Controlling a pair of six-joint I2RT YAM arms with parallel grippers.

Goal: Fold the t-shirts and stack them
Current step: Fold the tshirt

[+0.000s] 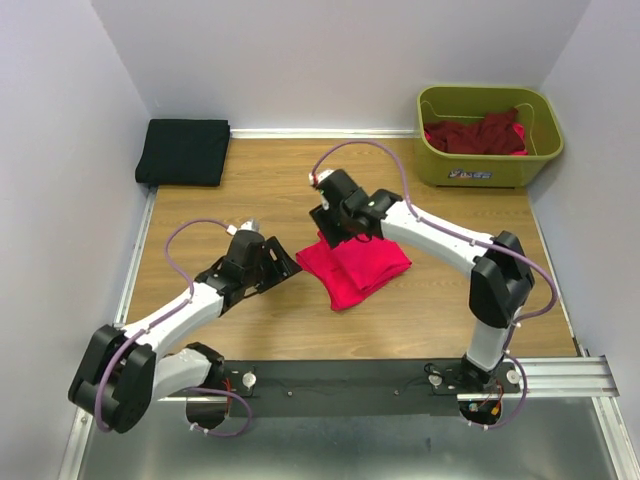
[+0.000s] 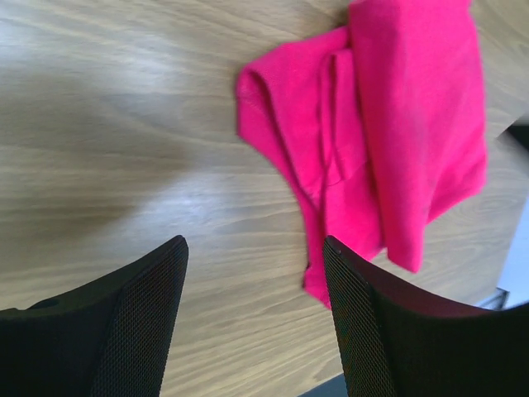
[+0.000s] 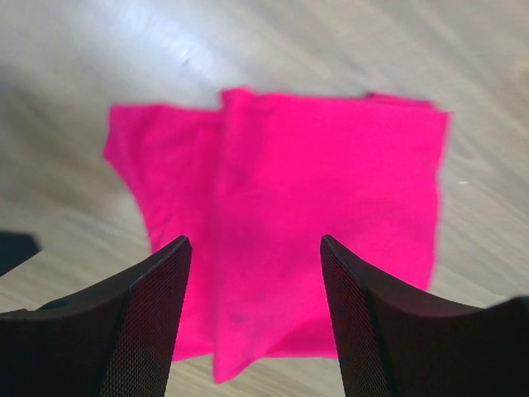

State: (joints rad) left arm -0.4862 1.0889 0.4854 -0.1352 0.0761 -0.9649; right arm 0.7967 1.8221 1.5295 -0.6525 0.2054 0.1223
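Mid-desk, the left gripper [image 2: 256,248] has its jaws spread with nothing between them; bare wood shows in the gap. It hangs just beside the left edge of the pink shirt [image 2: 397,124], not touching. The right gripper [image 3: 254,244] is also spread and empty, hovering over the same pink shirt's far side, with cloth visible between its fingers but not pinched.

Pink shirt lies flat on the desk [image 1: 270,190], folded into a rough rectangle. The fold is untidy: one layer sits offset over another and a narrower flap sticks out on the left side.

Step, as I read it: folding of the pink shirt is near its end, both arms let go, nothing carried. Next move likely calls for either one more tidy fold of the loose flap or a two-sided pinch of the bundle's edges to lift it without it falling open, then carry to a stack. The black shirt [image 1: 185,152], folded in the far left corner, well apart, looks like the stack base.

Containers: one green tub [image 1: 480,172] at the far right corner, well apart from both arms. Inside it, crumpled dark red shirts [image 1: 475,135], not folded; count unclear. So the task seems well short of done.
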